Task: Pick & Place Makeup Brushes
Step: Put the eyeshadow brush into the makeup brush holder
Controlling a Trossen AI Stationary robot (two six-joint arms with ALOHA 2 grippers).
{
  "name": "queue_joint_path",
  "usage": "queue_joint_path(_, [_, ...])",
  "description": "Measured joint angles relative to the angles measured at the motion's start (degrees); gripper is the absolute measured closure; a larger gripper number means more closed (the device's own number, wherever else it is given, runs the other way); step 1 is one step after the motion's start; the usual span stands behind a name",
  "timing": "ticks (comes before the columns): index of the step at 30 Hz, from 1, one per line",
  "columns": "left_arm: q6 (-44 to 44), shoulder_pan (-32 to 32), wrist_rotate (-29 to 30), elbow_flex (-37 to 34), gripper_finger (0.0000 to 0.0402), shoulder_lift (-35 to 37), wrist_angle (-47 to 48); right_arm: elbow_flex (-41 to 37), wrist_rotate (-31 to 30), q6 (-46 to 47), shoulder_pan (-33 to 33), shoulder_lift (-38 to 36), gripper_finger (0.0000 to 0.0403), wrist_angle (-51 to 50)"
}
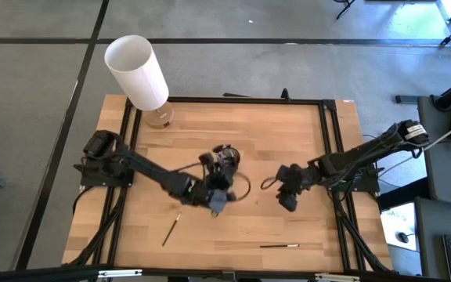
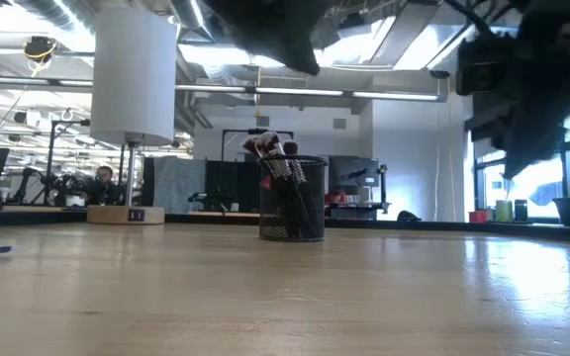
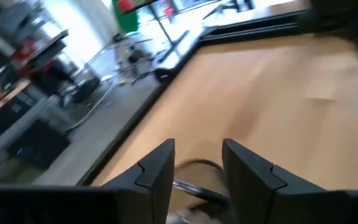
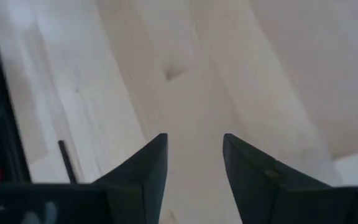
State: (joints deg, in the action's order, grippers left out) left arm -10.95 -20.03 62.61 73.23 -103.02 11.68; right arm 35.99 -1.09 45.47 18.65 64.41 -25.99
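Left end effector [image 1: 219, 202] hangs released just beside the mesh cup [image 2: 292, 198], which holds most makeup brushes [image 2: 267, 148]. Right end effector [image 4: 194, 165], also released, hovers over bare worktop [image 1: 288, 141]. Two brushes [image 1: 171, 229] lie near the worktop's front edge.

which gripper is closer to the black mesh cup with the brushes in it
Left. The left gripper sits just beside the mesh cup; the right gripper is farther off toward the table's right side.
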Motion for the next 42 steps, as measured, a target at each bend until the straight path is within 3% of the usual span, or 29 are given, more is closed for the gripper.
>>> queue_joint_path(6, [2.6, -6.2, -1.8, 0.0, 0.0276, -0.1, -0.3, 2.2, -5.4, 10.6, 9.8, 4.4, 0.0293, -0.2])
queue_joint_path(12, [2.7, -6.5, -19.6, 0.0, 0.0279, -0.2, -0.3, 8.0, -5.4, 11.9, 19.7, 10.8, 0.0329, -2.1])
queue_joint_path(14, [2.8, -5.7, -22.8, 0.0, 0.028, -0.5, -0.5, 10.1, -5.1, 12.8, 22.8, 13.7, 0.0337, -4.7])
queue_joint_path(23, [5.7, -2.1, -22.0, 0.0, 0.0283, -1.1, -1.8, 21.6, -3.4, 17.1, 31.4, 26.9, 0.033, -13.1])
queue_joint_path(34, [11.4, 1.9, -21.8, 0.0, 0.0282, -2.0, -6.2, 25.2, 1.8, 19.8, 36.3, 36.2, 0.0252, -14.0])
queue_joint_path(42, [8.7, 1.5, -22.2, 0.0, 0.0281, -2.0, -4.8, 25.4, 2.2, 15.7, 36.5, 38.5, 0.0283, -15.9])
